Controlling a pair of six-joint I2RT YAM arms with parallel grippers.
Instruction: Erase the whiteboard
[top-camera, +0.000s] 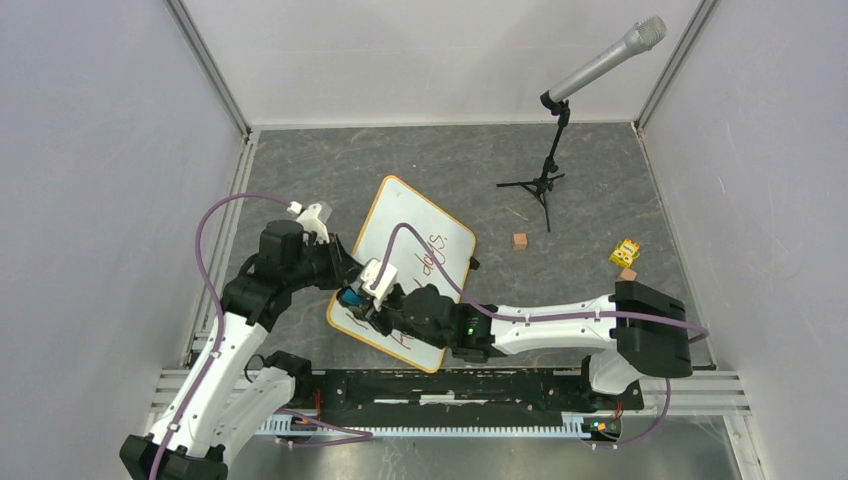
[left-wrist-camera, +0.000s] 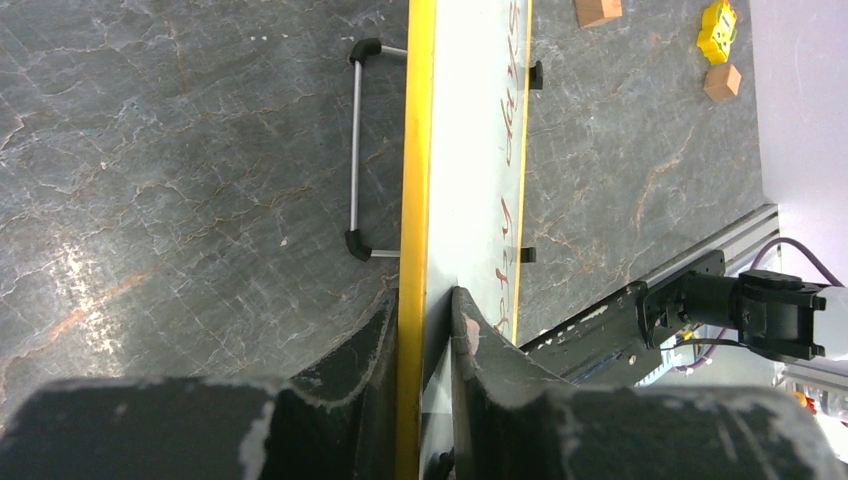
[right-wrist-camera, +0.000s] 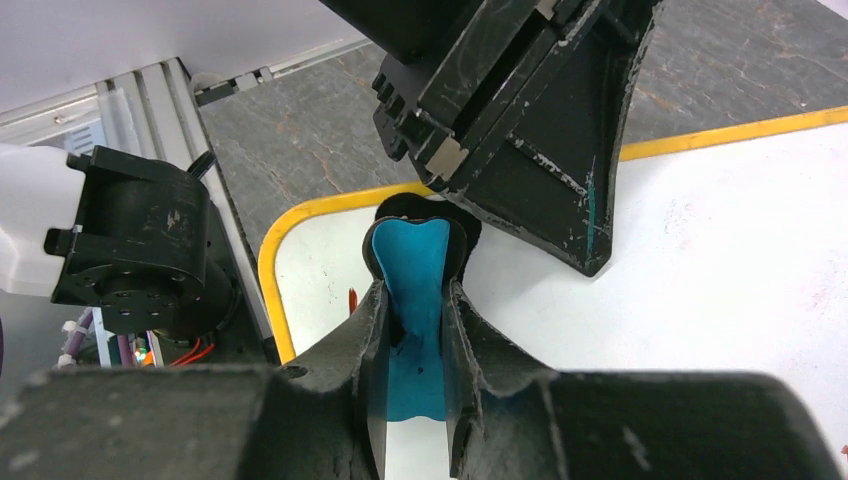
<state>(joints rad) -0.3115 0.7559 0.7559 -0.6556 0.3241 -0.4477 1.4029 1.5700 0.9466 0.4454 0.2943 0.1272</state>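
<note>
The whiteboard (top-camera: 425, 232) has a yellow frame and lies slanted across the middle of the table, with red-brown handwriting (top-camera: 436, 252) on it. My left gripper (top-camera: 343, 272) is shut on the board's left edge; in the left wrist view (left-wrist-camera: 422, 296) its fingers pinch the yellow frame (left-wrist-camera: 416, 150). My right gripper (top-camera: 362, 300) is shut on a blue eraser (right-wrist-camera: 414, 262) and presses it on the white face (right-wrist-camera: 700, 260) near the board's near-left corner, right beside the left fingers (right-wrist-camera: 540, 130).
A microphone on a small tripod (top-camera: 546, 183) stands at the back right. A wooden cube (top-camera: 519, 241), a yellow toy block (top-camera: 626, 251) and another brown cube (top-camera: 627, 273) lie to the right. A wire stand (left-wrist-camera: 354, 150) sticks out from the board's back. A metal rail (top-camera: 450, 385) runs along the near edge.
</note>
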